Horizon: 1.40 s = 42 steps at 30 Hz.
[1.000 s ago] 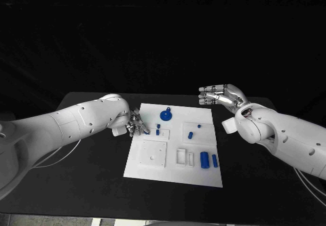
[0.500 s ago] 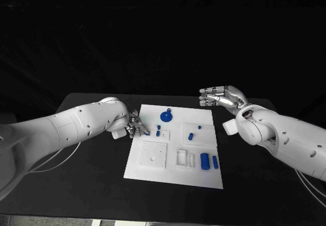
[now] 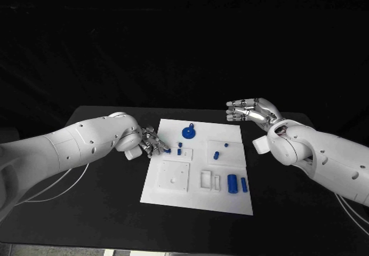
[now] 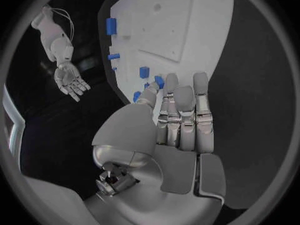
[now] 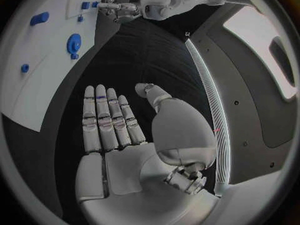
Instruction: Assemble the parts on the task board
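Observation:
The white task board [image 3: 192,189] lies mid-table. It carries a blue gear [image 3: 188,130], small blue pegs [image 3: 178,151] and two blue cylinders [image 3: 231,181]. My left hand [image 3: 151,143] sits at the board's left edge with its fingers curled in. Its fingertips [image 4: 172,81] grip a small blue part [image 3: 167,151] that lies between thumb and fingers [image 4: 159,80]. My right hand [image 3: 250,111] hovers off the board's far right corner, palm flat and fingers extended [image 5: 106,120], holding nothing.
White recessed blocks [image 3: 174,174] sit on the near half of the board. The black table [image 3: 92,197] spreads on both sides of it. The right wrist view shows the gear [image 5: 74,42] and my left hand [image 5: 119,10]; the left wrist view shows my right hand [image 4: 70,82].
My left hand has edged slightly nearer along the board's left edge, and its forearm has shifted. The right hand and the blue parts have stayed put.

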Motion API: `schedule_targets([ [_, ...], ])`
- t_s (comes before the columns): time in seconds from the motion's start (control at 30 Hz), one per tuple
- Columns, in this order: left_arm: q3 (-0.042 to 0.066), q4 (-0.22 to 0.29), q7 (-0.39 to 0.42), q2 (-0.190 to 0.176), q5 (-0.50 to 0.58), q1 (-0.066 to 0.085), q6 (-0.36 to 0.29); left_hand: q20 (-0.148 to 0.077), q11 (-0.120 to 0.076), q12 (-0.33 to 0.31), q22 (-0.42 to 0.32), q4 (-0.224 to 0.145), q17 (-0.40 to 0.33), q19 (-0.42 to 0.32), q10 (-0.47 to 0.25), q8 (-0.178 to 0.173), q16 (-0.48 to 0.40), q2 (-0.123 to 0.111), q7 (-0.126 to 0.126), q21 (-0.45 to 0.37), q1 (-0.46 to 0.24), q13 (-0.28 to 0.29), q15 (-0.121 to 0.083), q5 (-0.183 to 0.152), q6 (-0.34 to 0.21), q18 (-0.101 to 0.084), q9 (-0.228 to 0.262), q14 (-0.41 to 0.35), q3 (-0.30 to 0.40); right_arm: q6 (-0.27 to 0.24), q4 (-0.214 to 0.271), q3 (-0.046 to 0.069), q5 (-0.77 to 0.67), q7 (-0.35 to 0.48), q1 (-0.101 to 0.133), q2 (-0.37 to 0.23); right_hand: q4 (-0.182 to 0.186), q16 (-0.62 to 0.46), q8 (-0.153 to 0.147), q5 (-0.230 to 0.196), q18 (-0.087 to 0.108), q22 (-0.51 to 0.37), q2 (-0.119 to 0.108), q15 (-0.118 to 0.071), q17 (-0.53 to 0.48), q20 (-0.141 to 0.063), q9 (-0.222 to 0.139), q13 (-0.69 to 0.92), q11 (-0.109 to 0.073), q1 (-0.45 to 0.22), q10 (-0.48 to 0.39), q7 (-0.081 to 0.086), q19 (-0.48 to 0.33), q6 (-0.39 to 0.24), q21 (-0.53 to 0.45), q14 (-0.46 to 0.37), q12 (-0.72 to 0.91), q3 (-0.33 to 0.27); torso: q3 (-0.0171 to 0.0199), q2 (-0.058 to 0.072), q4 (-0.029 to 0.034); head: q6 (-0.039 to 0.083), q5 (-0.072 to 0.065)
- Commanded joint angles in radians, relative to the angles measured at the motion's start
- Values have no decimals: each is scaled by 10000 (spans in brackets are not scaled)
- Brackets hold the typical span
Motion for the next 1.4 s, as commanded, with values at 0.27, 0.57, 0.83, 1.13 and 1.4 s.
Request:
schedule_targets([
  [0.27,163,282,809,-271,2294,118,629,-1,-19,-14,184,-1435,51,-110,34,-88,-105,-65,18,38,-73,30,-35,47,64,-1,147,-69,1429,115,3,6,-3,57,-7,17,-26,-34,-28,-38,107,-13,4,8,-14,-7,-13,-14,-14,37,-32,-2,-40,-4,-3,-60,-38,54,1,5,-10,40,49],
  [0.57,203,382,957,-387,2707,138,729,1,-19,-2,185,-1459,66,-114,23,-105,-124,-55,22,44,-69,40,-33,52,69,4,190,-68,1449,113,7,6,-75,30,-8,37,-275,-33,-29,-150,107,-13,-31,6,-13,-14,-13,-15,-15,116,-27,3,-33,15,-3,-54,-40,111,8,12,-20,124,88],
  [0.83,212,557,1145,-464,2920,140,718,3,-19,2,182,-1469,71,-121,18,-108,-132,-58,20,42,-76,43,-32,56,73,7,207,-68,1451,-107,84,5,-1617,-368,-8,98,-946,-27,-10,-950,107,-9,-152,-38,-8,-81,5,-17,-72,386,181,-38,131,441,15,149,-41,76,12,7,-21,204,62],
  [1.13,216,999,1531,-668,3326,140,528,-6,-31,18,182,-1547,128,-111,51,-152,-124,-81,12,62,-118,49,-45,142,133,13,256,-36,1472,16,438,5,-4665,-1215,-5,259,-1363,96,41,-2112,83,23,-216,-440,119,-419,53,12,-478,607,1322,-292,934,1683,171,1121,-7,-458,16,-6,4,301,42],
  [1.4,273,1464,1711,-862,3590,140,391,-12,-39,17,187,-1573,146,-104,76,-171,-123,-91,6,80,-141,47,-52,203,158,14,264,-25,1478,289,871,8,-6935,-1986,85,530,-1568,2081,43,-2384,-206,466,-104,-1640,3379,-1912,53,1007,-1497,1207,3998,-603,4092,1958,1538,3137,1180,-2332,-16,-21,15,359,26],
])
